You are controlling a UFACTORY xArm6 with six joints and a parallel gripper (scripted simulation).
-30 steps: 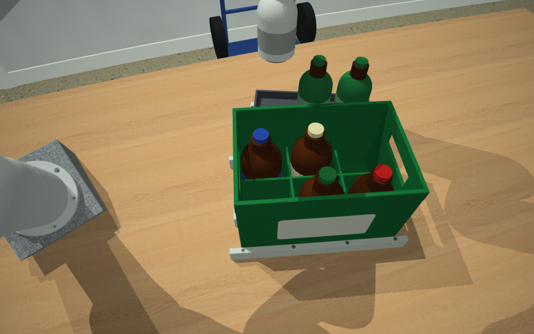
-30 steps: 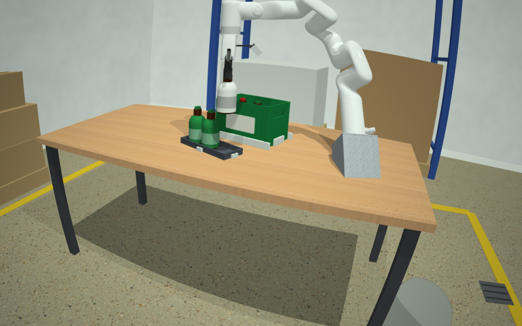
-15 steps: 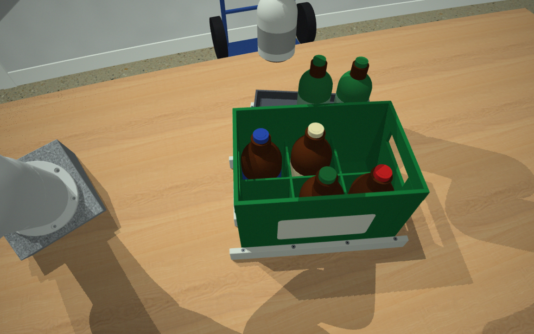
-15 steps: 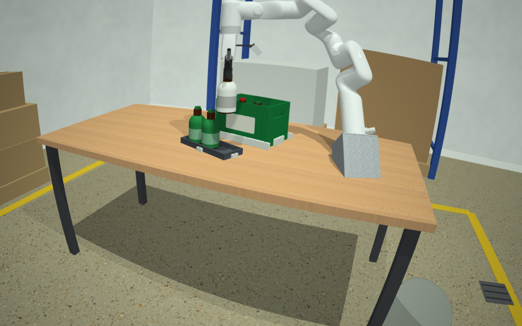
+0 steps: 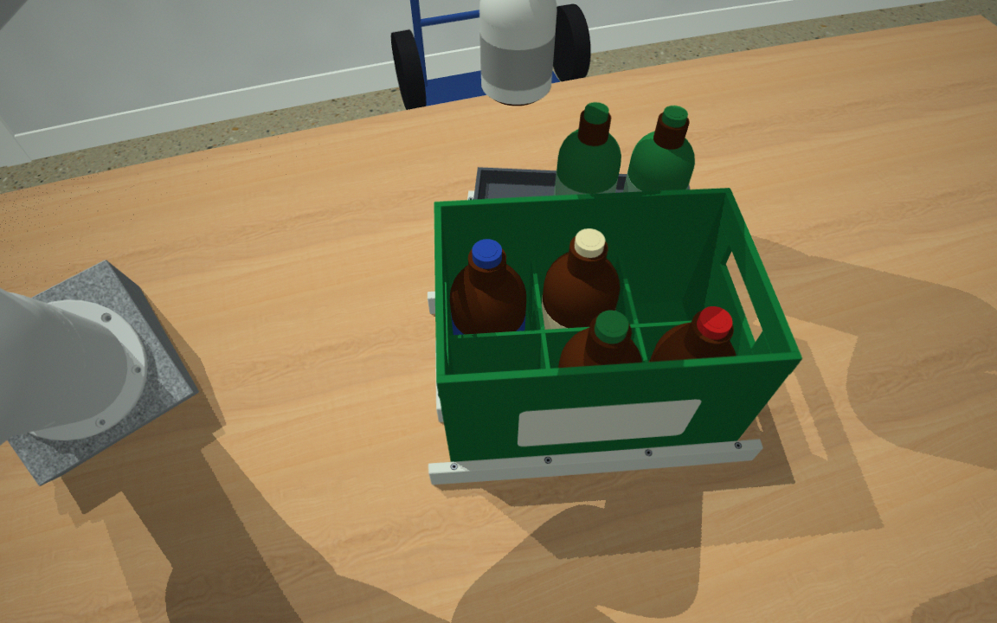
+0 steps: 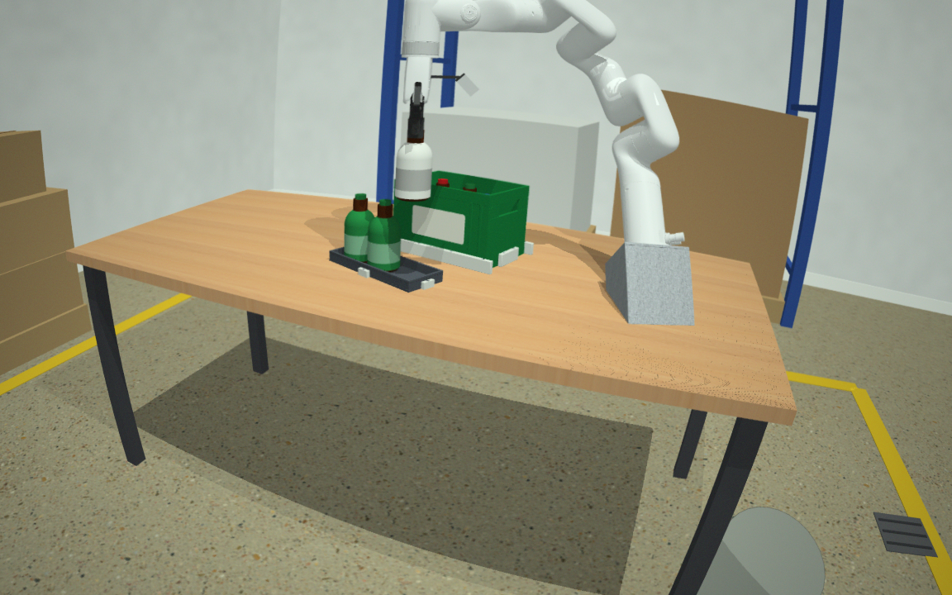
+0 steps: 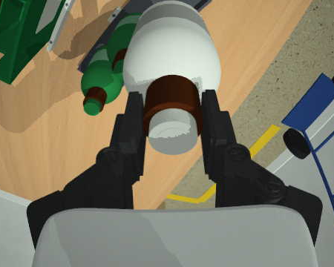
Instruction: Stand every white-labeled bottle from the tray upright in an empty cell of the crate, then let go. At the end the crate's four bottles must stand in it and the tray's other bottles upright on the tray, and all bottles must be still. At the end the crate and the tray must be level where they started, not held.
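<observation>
My gripper is shut on the brown neck of a white bottle and holds it upright, high above the table. The bottle also shows in the exterior view, hanging above the dark tray, and at the top of the top view. Two green bottles stand upright on the tray behind the green crate. The crate holds several brown bottles with blue, cream, green and red caps. Its near-left and far-right cells are empty.
The arm's grey base block stands on the table left of the crate. White brackets hold the crate's foot. A blue hand truck stands on the floor beyond the table edge.
</observation>
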